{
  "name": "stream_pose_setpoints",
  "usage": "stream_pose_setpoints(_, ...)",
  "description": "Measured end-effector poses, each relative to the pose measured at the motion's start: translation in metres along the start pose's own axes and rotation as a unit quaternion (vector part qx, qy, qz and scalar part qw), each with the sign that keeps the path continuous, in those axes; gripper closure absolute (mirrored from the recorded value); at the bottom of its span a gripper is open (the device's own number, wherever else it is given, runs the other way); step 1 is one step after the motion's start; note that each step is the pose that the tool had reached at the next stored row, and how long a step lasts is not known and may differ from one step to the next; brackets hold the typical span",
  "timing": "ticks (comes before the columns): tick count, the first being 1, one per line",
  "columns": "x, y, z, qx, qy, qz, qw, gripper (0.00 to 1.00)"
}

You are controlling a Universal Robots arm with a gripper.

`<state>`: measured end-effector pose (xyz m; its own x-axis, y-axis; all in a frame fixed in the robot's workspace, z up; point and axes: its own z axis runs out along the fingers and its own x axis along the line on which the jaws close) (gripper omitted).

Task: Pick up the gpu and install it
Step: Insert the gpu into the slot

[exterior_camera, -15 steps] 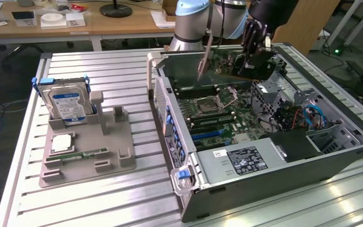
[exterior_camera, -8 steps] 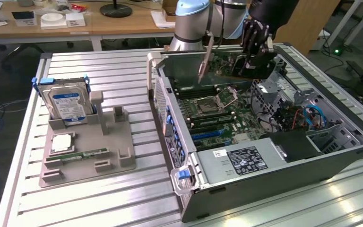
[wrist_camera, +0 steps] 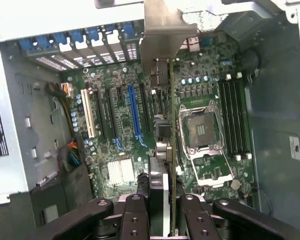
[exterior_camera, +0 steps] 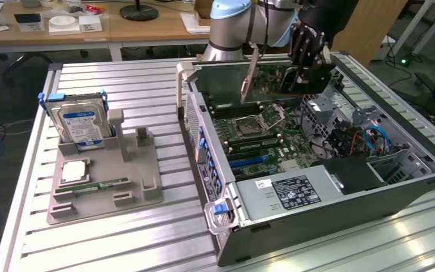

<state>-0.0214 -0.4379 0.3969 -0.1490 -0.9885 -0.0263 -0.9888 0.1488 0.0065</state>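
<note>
While hanging above motherboard (wrist_camera: 115,110), gripper (wrist_camera: 171,212) jaws clamp gpu (wrist_camera: 170,150), card edge-on between them.

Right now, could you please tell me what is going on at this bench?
The robot arm's end effector is clamped on the gpu, holding it on edge above the motherboard inside the open computer case. The card is not yet seated in any slot. On the grey holder beside the case, at the exterior view's left, a hard drive stands upright and a memory stick lies flat, both untouched.
</note>
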Motion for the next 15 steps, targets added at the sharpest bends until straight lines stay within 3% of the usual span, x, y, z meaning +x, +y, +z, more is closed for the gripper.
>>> stream_pose_setpoints(2, 0.0001, 0.0001, 0.0003, -0.0001, 0.0, -0.012, 0.9999, 0.72)
stream_pose_setpoints(8, 0.0001, 0.0, 0.0021, 0.0032, -0.0089, -0.032, 0.9995, 0.72)
stream_pose_setpoints(15, 0.0003, 0.0, 0.0051, 0.0101, -0.0104, -0.06, 0.9981, 0.72)
